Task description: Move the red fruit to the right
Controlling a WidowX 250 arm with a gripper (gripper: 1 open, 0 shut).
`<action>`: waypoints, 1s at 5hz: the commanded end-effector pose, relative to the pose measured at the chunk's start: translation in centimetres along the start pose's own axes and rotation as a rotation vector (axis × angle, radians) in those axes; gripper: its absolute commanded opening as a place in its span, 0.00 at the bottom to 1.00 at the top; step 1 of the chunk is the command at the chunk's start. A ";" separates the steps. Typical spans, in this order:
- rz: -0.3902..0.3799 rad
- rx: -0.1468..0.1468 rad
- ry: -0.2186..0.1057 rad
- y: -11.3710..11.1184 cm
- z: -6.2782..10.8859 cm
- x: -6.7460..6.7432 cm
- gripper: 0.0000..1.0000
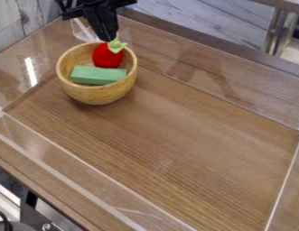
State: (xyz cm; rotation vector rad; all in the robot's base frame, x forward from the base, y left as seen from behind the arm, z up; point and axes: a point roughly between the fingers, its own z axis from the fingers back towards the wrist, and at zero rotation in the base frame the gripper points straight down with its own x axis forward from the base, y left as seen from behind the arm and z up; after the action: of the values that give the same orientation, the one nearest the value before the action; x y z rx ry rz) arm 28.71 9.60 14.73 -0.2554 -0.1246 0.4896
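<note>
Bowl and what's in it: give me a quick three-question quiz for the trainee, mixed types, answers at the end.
1. Multiple choice: what shares the bowl with the red fruit?
a) a yellow banana
b) a green block
c) a blue cup
2. True or false: the red fruit lies outside the bowl, on the bare table.
3. Fill in: in the camera picture, the bowl is nearer the ____ edge than the opposite side edge.

Key: 1 b; 2 false; 3 left
</note>
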 end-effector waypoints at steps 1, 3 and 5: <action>-0.049 -0.036 -0.034 -2.9 2.3 -0.7 0.00; -0.083 -0.056 -0.009 -7.2 2.9 -3.8 0.00; -0.062 -0.006 -0.018 -3.3 2.7 -3.0 1.00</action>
State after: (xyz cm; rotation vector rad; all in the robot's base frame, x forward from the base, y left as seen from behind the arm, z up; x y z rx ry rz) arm 26.93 5.80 17.16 -0.2564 -0.1178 0.4394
